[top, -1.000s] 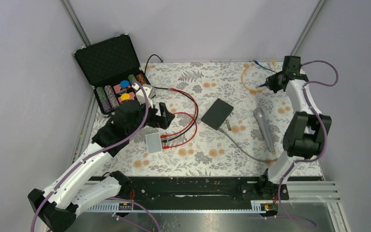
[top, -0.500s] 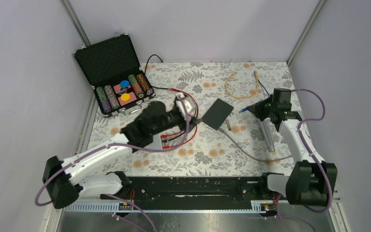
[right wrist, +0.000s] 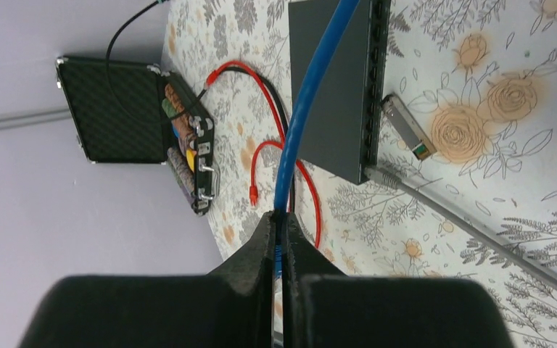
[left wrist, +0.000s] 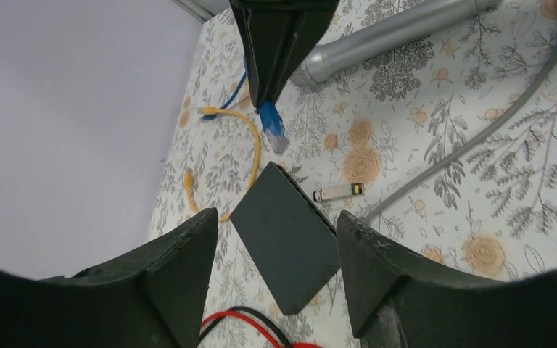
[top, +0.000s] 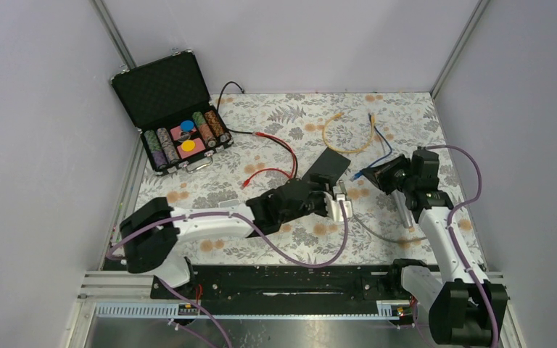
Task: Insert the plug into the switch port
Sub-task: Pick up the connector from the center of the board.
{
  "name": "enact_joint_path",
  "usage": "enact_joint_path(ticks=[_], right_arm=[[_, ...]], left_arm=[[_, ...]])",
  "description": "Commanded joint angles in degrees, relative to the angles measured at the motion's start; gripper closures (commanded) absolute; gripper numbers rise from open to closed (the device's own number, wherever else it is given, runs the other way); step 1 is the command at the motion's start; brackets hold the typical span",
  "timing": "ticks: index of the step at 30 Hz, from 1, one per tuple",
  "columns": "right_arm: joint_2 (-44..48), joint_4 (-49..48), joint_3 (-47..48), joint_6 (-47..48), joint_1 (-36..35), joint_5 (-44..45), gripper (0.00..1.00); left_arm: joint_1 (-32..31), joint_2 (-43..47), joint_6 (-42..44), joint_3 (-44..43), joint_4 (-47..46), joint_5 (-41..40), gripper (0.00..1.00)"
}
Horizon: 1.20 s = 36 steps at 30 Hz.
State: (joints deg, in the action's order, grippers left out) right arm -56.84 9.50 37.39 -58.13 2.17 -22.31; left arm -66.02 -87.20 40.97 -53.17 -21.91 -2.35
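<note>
The right tool [top: 386, 174] is clamped on the thin blue cable [right wrist: 312, 94] close behind its small blue plastic plug [left wrist: 272, 129]. The plug sits at three o'clock of the flat dark-grey switch box [top: 328, 168]. The left tool [left wrist: 277, 221] hangs at the box's six o'clock, jaws apart. The plug looks light and stiff and its cable limp, so the grip belongs close behind it.

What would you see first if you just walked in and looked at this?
The right gripper pinching a blue cable, its plug poised close to the dark switch mid-table, with the open left gripper near it. Then the black case of colourful chips, open in the far left corner.
</note>
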Motion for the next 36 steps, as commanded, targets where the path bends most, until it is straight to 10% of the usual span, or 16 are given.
enact_joint_path(ticks=[1, 11, 16, 36], right_arm=[[3.65, -1.87, -1.31, 1.07, -0.46, -3.79, 1.0], [8.33, -40.26, -15.38, 3.19, -0.42, -8.22, 1.0], [7.36, -53.42, -19.54, 0.75, -0.42, -10.67, 1.0], [14.84, -54.71, -22.63, -1.87, -0.44, -9.24, 1.0]], left_arm=[[-0.78, -4.63, 1.94, -5.92, -8.12, -2.28, 0.4], [5.77, -0.97, -60.12, -9.09, 0.68, 6.56, 0.36], [12.05, -2.13, -89.28, -0.31, -19.84, 21.54, 0.41], [14.16, -15.63, -104.02, -0.23, -44.29, 23.44, 0.51]])
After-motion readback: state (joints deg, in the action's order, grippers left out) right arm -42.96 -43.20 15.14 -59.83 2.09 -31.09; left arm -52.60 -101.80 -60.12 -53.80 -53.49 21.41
